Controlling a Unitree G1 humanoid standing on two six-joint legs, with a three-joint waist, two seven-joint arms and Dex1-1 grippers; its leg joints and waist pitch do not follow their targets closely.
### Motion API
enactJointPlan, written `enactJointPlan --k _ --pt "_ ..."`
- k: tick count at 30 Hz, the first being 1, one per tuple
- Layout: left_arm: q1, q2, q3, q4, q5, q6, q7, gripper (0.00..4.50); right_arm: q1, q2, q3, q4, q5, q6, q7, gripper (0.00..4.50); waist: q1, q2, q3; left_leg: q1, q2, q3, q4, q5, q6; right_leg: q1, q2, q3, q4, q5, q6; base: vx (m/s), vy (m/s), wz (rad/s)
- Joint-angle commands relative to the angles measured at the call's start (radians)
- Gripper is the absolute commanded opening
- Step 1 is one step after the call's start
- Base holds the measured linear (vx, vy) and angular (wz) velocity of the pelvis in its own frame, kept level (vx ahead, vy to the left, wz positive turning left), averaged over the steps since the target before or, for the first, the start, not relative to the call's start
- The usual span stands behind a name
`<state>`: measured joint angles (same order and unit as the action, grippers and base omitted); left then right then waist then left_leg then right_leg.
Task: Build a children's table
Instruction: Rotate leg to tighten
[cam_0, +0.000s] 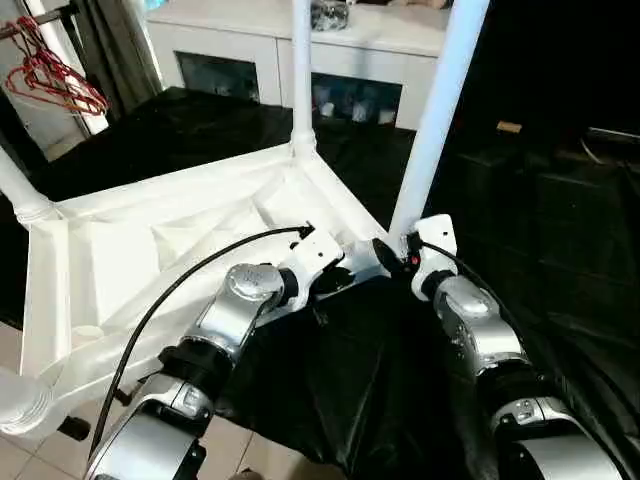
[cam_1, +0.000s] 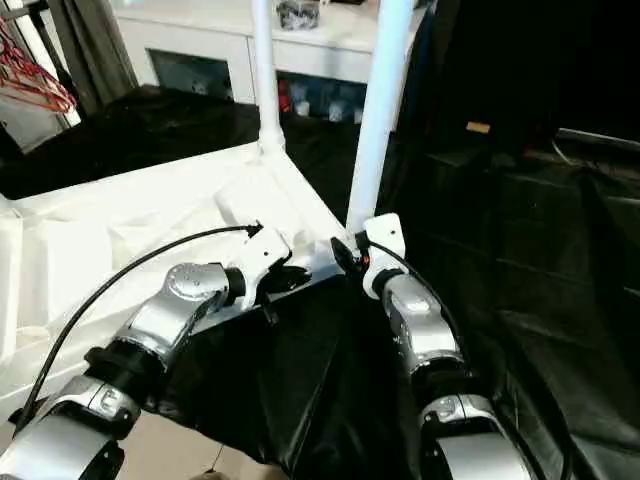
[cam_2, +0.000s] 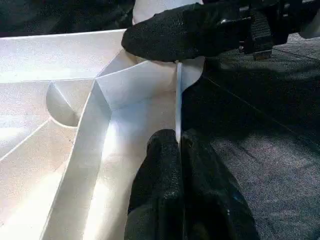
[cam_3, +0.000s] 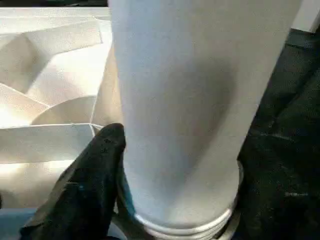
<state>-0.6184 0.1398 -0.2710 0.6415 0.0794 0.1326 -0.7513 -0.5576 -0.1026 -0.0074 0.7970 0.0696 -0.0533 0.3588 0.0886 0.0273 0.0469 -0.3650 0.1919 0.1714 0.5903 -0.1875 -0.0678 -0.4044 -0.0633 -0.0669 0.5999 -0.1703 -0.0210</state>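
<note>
The children's table lies upside down: its white tabletop (cam_0: 150, 250) shows the ribbed underside on a black cloth. Round white legs stand in corner sockets, one at the far corner (cam_0: 301, 70) and one at the left (cam_0: 20, 190). A third leg (cam_0: 440, 110) rises from the near right corner. My left gripper (cam_2: 178, 140) is shut on the tabletop's thin near rim, just left of that corner. My right gripper (cam_0: 400, 250) is closed around the base of the near right leg (cam_3: 180, 100). One black finger (cam_3: 95, 170) presses against the tube; the other finger is hidden behind it.
A white cabinet (cam_0: 300, 50) with glass doors stands behind the table. Red hangers (cam_0: 50, 75) hang at the far left. The black cloth (cam_0: 350, 380) drapes over the near edge down to a tiled floor (cam_0: 250, 450). Another leg end (cam_0: 15, 400) shows at the near left.
</note>
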Motion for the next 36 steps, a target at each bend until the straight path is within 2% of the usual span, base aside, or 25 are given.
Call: enactJointPlan --k 1,4,5,6,10,14,20,21,23,25,28,36 --pt "0.002 -0.012 -0.001 -0.043 -0.029 -0.056 -0.028 0.0 0.012 0.019 0.07 0.005 -0.016 -0.002 0.084 3.51 -0.001 -0.01 -0.062 0.005 0.035 -0.008 -0.07 -0.19 0.048 0.053 -0.083 0.046 -0.075 -0.248 -0.193 0.0 0.0 0.0" --pt "0.021 0.009 0.002 -0.064 -0.05 -0.069 -0.08 0.0 0.016 -0.024 0.07 -0.005 -0.018 -0.022 0.134 3.51 -0.002 -0.011 -0.063 0.004 0.037 -0.008 -0.07 -0.186 0.049 0.053 -0.083 0.047 -0.073 -0.238 -0.194 0.0 0.0 0.0" --pt "0.031 0.02 0.002 -0.075 -0.06 -0.075 -0.106 0.0 0.02 -0.044 0.071 -0.015 -0.014 -0.029 0.173 3.51 -0.001 -0.012 -0.065 0.004 0.036 -0.007 -0.068 -0.177 0.054 0.056 -0.082 0.046 -0.071 -0.217 -0.2 0.0 0.0 0.0" --pt "0.035 0.026 0.002 -0.081 -0.064 -0.078 -0.119 0.0 0.023 -0.054 0.071 -0.021 -0.012 -0.032 0.194 3.51 -0.002 -0.011 -0.063 0.003 0.036 -0.006 -0.067 -0.17 0.062 0.053 -0.08 0.047 -0.07 -0.202 -0.207 0.0 0.0 0.0" --pt "0.066 0.076 -0.006 -0.111 -0.081 -0.092 -0.205 0.0 0.059 -0.13 0.097 -0.091 0.011 -0.03 0.374 3.51 0.001 -0.014 -0.063 0.001 0.038 -0.006 -0.066 -0.161 0.077 0.056 -0.082 0.047 -0.068 -0.199 -0.208 0.0 0.0 0.0" --pt "0.093 0.118 -0.009 -0.145 -0.102 -0.1 -0.278 0.0 0.091 -0.186 0.117 -0.147 0.036 -0.03 0.501 3.51 0.002 -0.014 -0.061 0.003 0.04 -0.005 -0.067 -0.18 0.082 0.054 -0.08 0.046 -0.07 -0.23 -0.207 0.0 0.0 0.0" --pt "0.135 0.189 -0.001 -0.215 -0.146 -0.081 -0.403 0.0 0.152 -0.285 0.152 -0.265 0.097 0.028 0.745 3.51 0.007 -0.016 -0.058 0.002 0.042 -0.005 -0.068 -0.192 0.087 0.052 -0.079 0.046 -0.073 -0.269 -0.2 0.0 0.0 0.0" --pt "0.135 0.189 -0.001 -0.215 -0.146 -0.081 -0.403 0.0 0.152 -0.285 0.152 -0.265 0.097 0.028 0.745 3.51 0.007 -0.017 -0.058 0.001 0.042 -0.005 -0.068 -0.192 0.087 0.053 -0.079 0.045 -0.073 -0.273 -0.198 0.0 0.0 0.0" --pt "0.141 0.201 -0.003 -0.226 -0.154 -0.077 -0.422 0.0 0.158 -0.298 0.156 -0.28 0.103 0.036 0.772 3.18 0.007 -0.016 -0.058 0.002 0.041 -0.006 -0.068 -0.191 0.083 0.05 -0.079 0.045 -0.075 -0.292 -0.193 0.0 0.0 0.0" --pt "0.147 0.212 -0.005 -0.239 -0.162 -0.07 -0.443 0.0 0.165 -0.31 0.163 -0.298 0.11 0.042 0.806 3.18 0.008 -0.016 -0.058 0.003 0.041 -0.006 -0.069 -0.191 0.08 0.049 -0.079 0.045 -0.077 -0.301 -0.19 0.0 0.0 0.0" --pt "0.155 0.223 -0.007 -0.257 -0.171 -0.058 -0.468 0.0 0.173 -0.325 0.175 -0.322 0.111 0.055 0.832 2.84 0.007 -0.016 -0.059 0.003 0.041 -0.006 -0.069 -0.183 0.08 0.05 -0.078 0.045 -0.074 -0.283 -0.194 0.0 0.0 0.0" --pt "0.157 0.225 -0.011 -0.26 -0.166 -0.057 -0.473 0.0 0.182 -0.321 0.181 -0.347 0.097 0.056 0.825 2.74 0.007 -0.017 -0.06 0.003 0.039 -0.006 -0.067 -0.18 0.077 0.05 -0.078 0.045 -0.075 -0.288 -0.191 0.0 0.0 0.0"
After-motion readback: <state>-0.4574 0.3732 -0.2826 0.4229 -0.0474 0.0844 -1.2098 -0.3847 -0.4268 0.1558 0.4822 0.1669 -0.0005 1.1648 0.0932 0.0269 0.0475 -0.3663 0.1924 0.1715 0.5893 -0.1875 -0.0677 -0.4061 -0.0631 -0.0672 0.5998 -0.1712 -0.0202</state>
